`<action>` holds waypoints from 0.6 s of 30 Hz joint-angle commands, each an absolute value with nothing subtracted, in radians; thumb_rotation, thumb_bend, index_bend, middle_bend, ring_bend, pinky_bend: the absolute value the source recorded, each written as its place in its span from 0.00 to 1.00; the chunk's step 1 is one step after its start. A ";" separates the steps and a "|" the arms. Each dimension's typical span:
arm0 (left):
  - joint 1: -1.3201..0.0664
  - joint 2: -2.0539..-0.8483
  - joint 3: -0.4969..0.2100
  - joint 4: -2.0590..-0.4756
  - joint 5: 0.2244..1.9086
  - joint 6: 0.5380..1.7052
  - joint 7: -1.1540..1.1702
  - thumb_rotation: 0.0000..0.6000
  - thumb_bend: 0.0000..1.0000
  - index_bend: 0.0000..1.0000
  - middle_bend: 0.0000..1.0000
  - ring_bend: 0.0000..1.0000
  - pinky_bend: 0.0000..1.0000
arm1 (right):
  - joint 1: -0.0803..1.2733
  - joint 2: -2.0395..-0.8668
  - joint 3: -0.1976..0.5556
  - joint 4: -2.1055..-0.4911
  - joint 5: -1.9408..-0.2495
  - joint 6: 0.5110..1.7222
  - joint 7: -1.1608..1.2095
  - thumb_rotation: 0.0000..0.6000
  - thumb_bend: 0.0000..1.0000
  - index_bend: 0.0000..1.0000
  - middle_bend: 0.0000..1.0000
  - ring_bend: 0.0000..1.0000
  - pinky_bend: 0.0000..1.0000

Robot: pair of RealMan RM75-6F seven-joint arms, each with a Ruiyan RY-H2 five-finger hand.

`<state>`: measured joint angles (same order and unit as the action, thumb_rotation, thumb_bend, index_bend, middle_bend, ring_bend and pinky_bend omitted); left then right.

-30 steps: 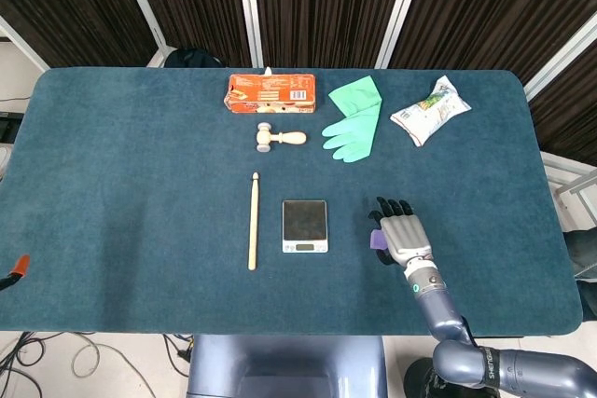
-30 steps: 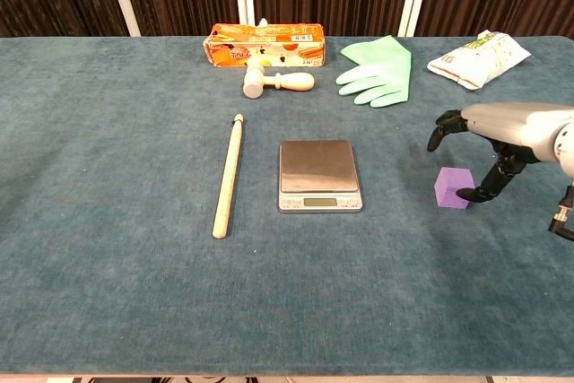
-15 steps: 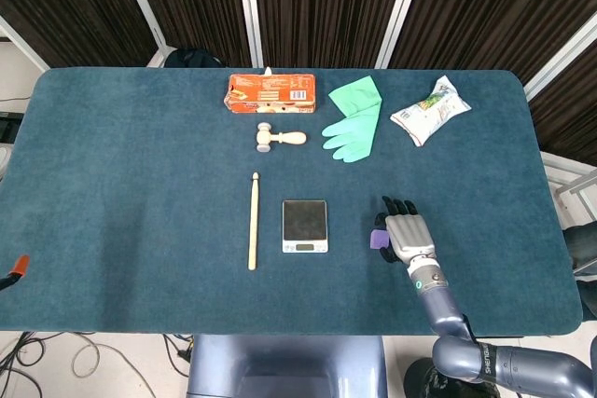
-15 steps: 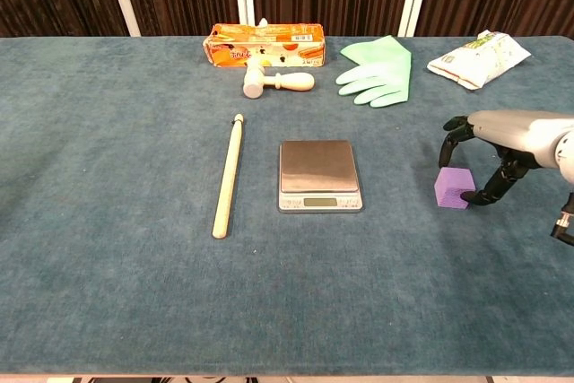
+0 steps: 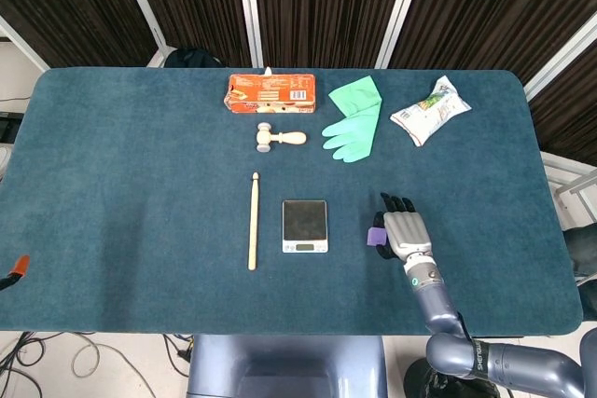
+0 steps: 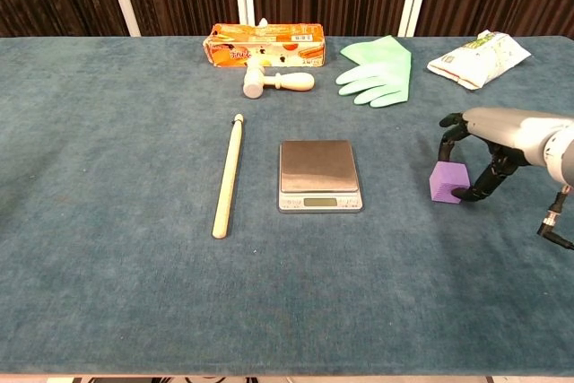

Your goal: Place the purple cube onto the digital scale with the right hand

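The purple cube (image 6: 447, 182) is pinched between the thumb and fingers (image 6: 451, 128) of the right hand (image 6: 499, 143), over the blue table (image 6: 117, 248) toward its right front part in the picture, just right of the digital scale (image 6: 319, 175). Whether the cube is lifted cannot be told. A wooden stick (image 6: 228, 176) lies left of the scale. Only the tip of the left hand is seen, at the left edge.
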<state>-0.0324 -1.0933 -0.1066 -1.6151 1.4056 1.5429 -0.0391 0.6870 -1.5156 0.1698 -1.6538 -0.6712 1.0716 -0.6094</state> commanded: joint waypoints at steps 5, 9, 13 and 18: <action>-0.032 -1.093 -0.106 -1.615 1.406 1.542 -0.040 1.00 0.25 0.09 0.00 0.00 0.00 | 0.725 -1.516 0.198 -1.682 -0.673 1.071 -0.635 1.00 0.41 0.49 0.00 0.00 0.00; -0.032 -1.092 -0.106 -1.614 1.405 1.542 -0.040 1.00 0.25 0.09 0.00 0.00 0.00 | 0.776 -1.521 0.225 -1.697 -0.635 1.049 -0.685 1.00 0.41 0.49 0.00 0.00 0.00; -0.032 -1.091 -0.106 -1.615 1.404 1.541 -0.037 1.00 0.25 0.09 0.00 0.00 0.00 | 0.839 -1.540 0.258 -1.696 -0.572 1.030 -0.737 1.00 0.41 0.49 0.00 0.00 0.00; -0.033 -1.089 -0.105 -1.616 1.404 1.539 -0.037 1.00 0.25 0.09 0.00 0.00 0.00 | 0.903 -1.571 0.281 -1.683 -0.514 1.031 -0.794 1.00 0.41 0.49 0.00 0.00 0.00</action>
